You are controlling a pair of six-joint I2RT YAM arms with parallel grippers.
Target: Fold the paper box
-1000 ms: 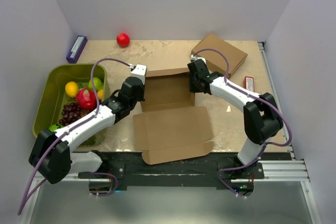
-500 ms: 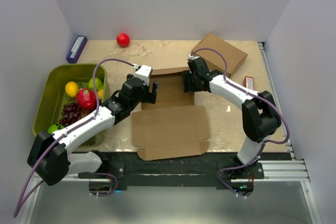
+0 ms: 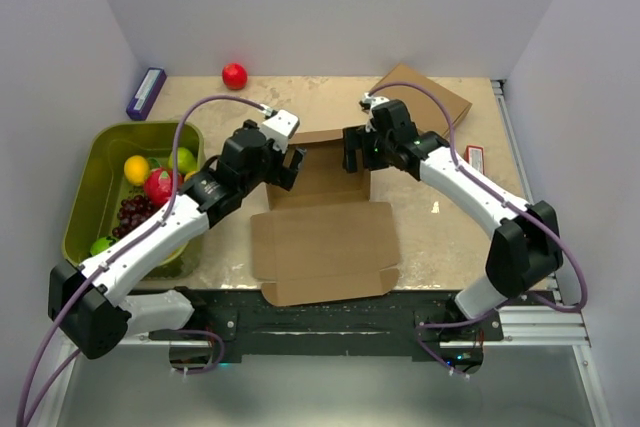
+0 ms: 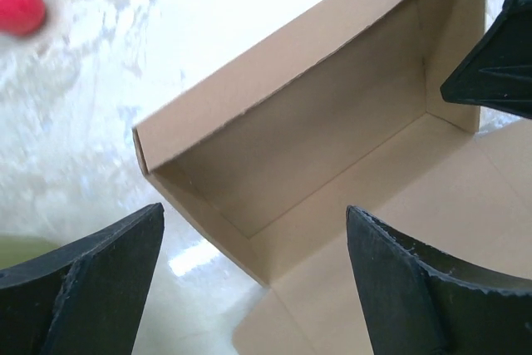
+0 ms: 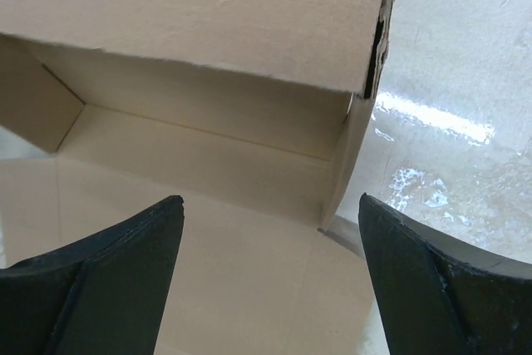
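My left gripper (image 3: 288,164) hangs wide open above the left corner of the paper box (image 3: 325,237). My right gripper (image 3: 356,151) is spread just as wide above its right corner. The box sits mid-table, its walls raised on the far side and its lid lying flat toward the near side.

The table (image 3: 440,232) has a pale, mottled beige top. The paper box (image 3: 325,242) lies at its middle, partly formed: its far half has walls standing up, and its near half lies flat, reaching the near edge. A second, closed brown carton (image 3: 445,99) sits at the far right. Just near of it lies a small red packet (image 3: 474,158). A red ball (image 3: 234,75) rests at the far edge, left of centre. A purple box (image 3: 146,93) lies in the far left corner. A green bin (image 3: 85,182) stands on the left side.
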